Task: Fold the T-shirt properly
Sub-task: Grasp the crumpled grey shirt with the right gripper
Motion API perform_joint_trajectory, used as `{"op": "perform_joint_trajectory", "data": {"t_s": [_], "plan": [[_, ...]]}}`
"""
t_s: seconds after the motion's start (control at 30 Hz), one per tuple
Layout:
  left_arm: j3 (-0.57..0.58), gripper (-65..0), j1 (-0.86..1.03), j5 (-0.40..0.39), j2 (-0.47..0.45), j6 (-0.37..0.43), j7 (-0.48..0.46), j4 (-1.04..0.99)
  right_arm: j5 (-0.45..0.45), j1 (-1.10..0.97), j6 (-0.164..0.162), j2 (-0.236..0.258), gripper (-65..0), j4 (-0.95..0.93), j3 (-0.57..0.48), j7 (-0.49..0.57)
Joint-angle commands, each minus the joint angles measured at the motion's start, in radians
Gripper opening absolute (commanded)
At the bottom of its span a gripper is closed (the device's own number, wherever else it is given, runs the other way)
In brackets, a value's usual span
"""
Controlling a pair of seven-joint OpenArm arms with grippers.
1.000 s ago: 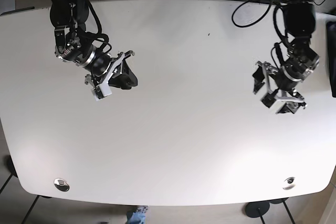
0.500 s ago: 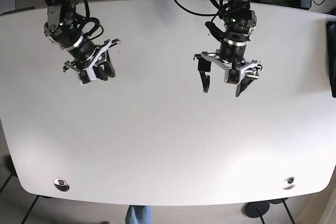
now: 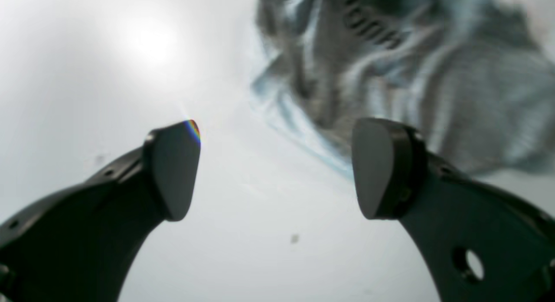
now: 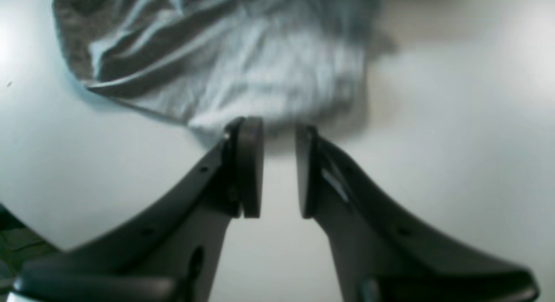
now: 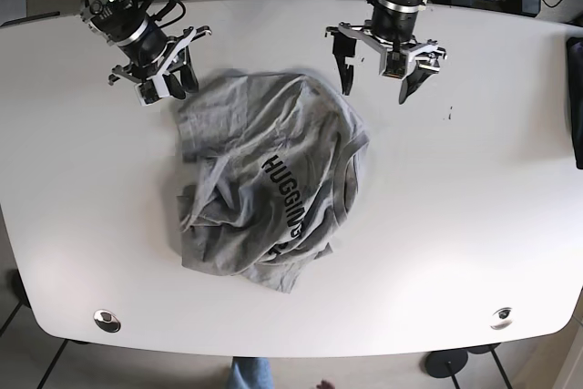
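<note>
A grey T-shirt [image 5: 264, 179] with black lettering lies crumpled in the middle of the white table [image 5: 474, 225]. My left gripper [image 5: 375, 88] is open and empty at the far side, just right of the shirt's far edge. In the left wrist view the gripper [image 3: 277, 167] has its jaws wide apart, and the shirt [image 3: 390, 68] lies beyond its right fingertip. My right gripper [image 5: 167, 90] sits at the shirt's far left corner. In the right wrist view the gripper [image 4: 279, 167] shows only a narrow gap with nothing in it, and the shirt's edge [image 4: 225, 63] lies just past the tips.
Two metal discs [image 5: 107, 320] [image 5: 501, 318] sit near the table's front corners. A dark object [image 5: 576, 97] stands at the right edge. Cables lie behind the far edge. A person's jeans [image 5: 241, 375] show below the front edge.
The T-shirt now lies on the table, which was bare before. Both grippers have moved towards the far edge, the left one upward from the middle.
</note>
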Motion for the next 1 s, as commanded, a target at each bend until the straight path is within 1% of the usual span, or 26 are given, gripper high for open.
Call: {"op": "perform_joint_trajectory", "data": {"t_s": [0.03, 0.1, 0.13, 0.17, 0.23, 0.27, 0.3, 0.37, 0.4, 0.47, 0.5, 0.57, 0.6, 0.67, 0.7, 0.77, 0.83, 0.93, 1.0], "plan": [[0.004, -14.2, -0.032, -0.006, 0.006, -0.002, 0.026, 0.022, 0.010, 0.039, 0.000, 0.012, -51.8, 0.019, -0.029, 0.025], [0.004, -14.2, -0.060, -0.006, 0.006, -0.002, 0.083, 0.022, 0.010, 0.065, 0.000, 0.014, -51.7, 0.019, -0.047, 0.022], [0.004, -14.2, -0.069, -0.006, 0.006, -0.002, 0.103, 0.022, 0.010, 0.076, 0.000, 0.014, -50.4, 0.018, -0.055, 0.020], [0.004, -14.0, -0.074, -0.006, 0.006, -0.002, 0.118, 0.020, 0.010, 0.089, 0.002, 0.014, -47.1, 0.018, -0.073, 0.020], [0.001, -14.0, -0.081, -0.006, 0.006, -0.002, 0.135, 0.017, 0.008, 0.108, 0.002, 0.014, -35.8, 0.016, -0.135, 0.020], [0.000, -13.9, -0.081, -0.006, 0.006, -0.002, 0.140, 0.017, 0.008, 0.131, -0.001, 0.014, -27.4, 0.016, -0.188, 0.020], [-0.006, -13.9, -0.081, -0.006, 0.004, -0.002, 0.140, 0.018, 0.008, 0.151, -0.003, 0.014, -22.5, 0.015, -0.225, 0.020], [-0.052, -13.3, -0.081, -0.006, 0.006, -0.002, 0.140, 0.022, 0.008, 0.192, -0.004, 0.014, -15.1, -0.013, -0.306, 0.020], [-0.083, -11.0, -0.081, -0.006, 0.007, -0.002, 0.140, 0.022, 0.008, 0.221, -0.006, 0.014, -12.7, -0.030, -0.349, 0.020], [-0.151, -4.7, -0.086, -0.008, 0.014, -0.002, 0.140, 0.020, 0.008, 0.281, -0.006, 0.014, -11.1, -0.085, -0.428, 0.020], [-0.192, -3.1, -0.086, -0.008, 0.014, -0.002, 0.140, 0.018, 0.008, 0.330, -0.006, 0.010, -11.1, -0.134, -0.481, 0.020], [-0.260, -3.1, -0.097, -0.015, 0.009, -0.002, 0.140, 0.018, 0.008, 0.409, -0.006, 0.009, -11.1, -0.215, -0.573, 0.020], [-0.289, -3.1, -0.104, -0.034, 0.007, -0.002, 0.140, 0.018, 0.008, 0.438, -0.006, 0.009, -11.1, -0.245, -0.612, 0.020], [-0.367, -3.1, -0.107, -0.089, 0.006, -0.002, 0.140, 0.017, 0.008, 0.501, -0.007, 0.007, -11.1, -0.301, -0.696, 0.020], [-0.422, -3.1, -0.118, -0.137, 0.004, -0.004, 0.140, 0.015, 0.008, 0.547, -0.014, 0.004, -11.1, -0.346, -0.753, 0.020], [-0.473, -3.1, -0.137, -0.178, -0.019, -0.006, 0.155, 0.014, 0.007, 0.603, -0.060, -0.020, -11.1, -0.410, -0.816, 0.020], [-0.500, -3.1, -0.141, -0.224, -0.065, -0.006, 0.229, 0.012, 0.007, 0.668, -0.109, -0.051, -11.1, -0.493, -0.863, 0.024], [-0.556, -3.2, -0.141, -0.301, -0.082, -0.006, 0.253, 0.012, 0.007, 0.723, -0.149, -0.088, -11.1, -0.591, -0.899, 0.031], [-0.583, -3.2, -0.141, -0.327, -0.083, -0.006, 0.256, 0.012, 0.007, 0.738, -0.156, -0.094, -11.1, -0.640, -0.908, 0.070]]}}
